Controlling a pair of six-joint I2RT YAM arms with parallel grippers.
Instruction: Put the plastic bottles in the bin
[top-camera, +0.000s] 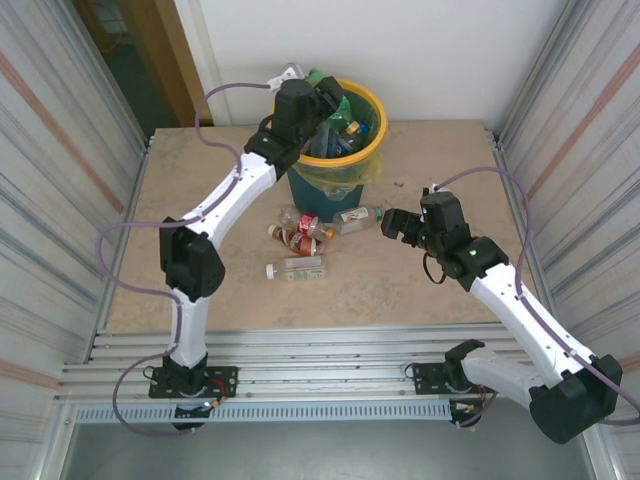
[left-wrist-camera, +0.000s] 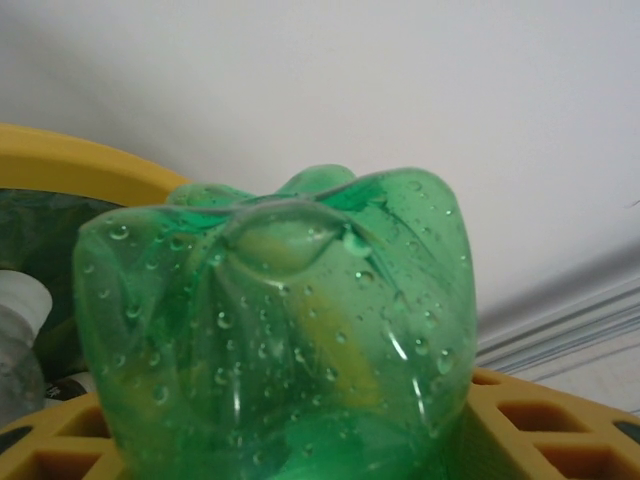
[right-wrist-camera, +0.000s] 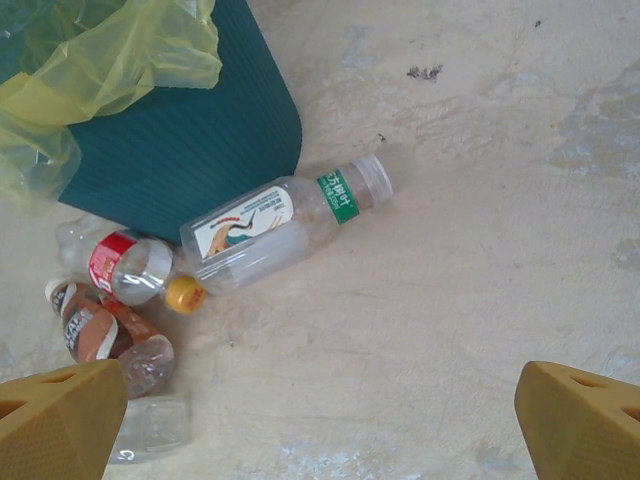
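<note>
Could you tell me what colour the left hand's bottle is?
Green; the bottle shows best in the left wrist view.

Open bench (top-camera: 400, 290) stretches right of and nearer than the bottle cluster (top-camera: 300, 235), which huddles against the bin (top-camera: 325, 185); its teal wall bars any approach from the far side. The left end effector (top-camera: 320, 90), clamped on a green bottle (left-wrist-camera: 280, 330), crowds the bin's mouth above the heaped bottles (top-camera: 345, 135) inside. The right end effector (top-camera: 392, 225), fingers spread wide, hovers over bare bench beside the clear bottle (right-wrist-camera: 280, 220).
</note>
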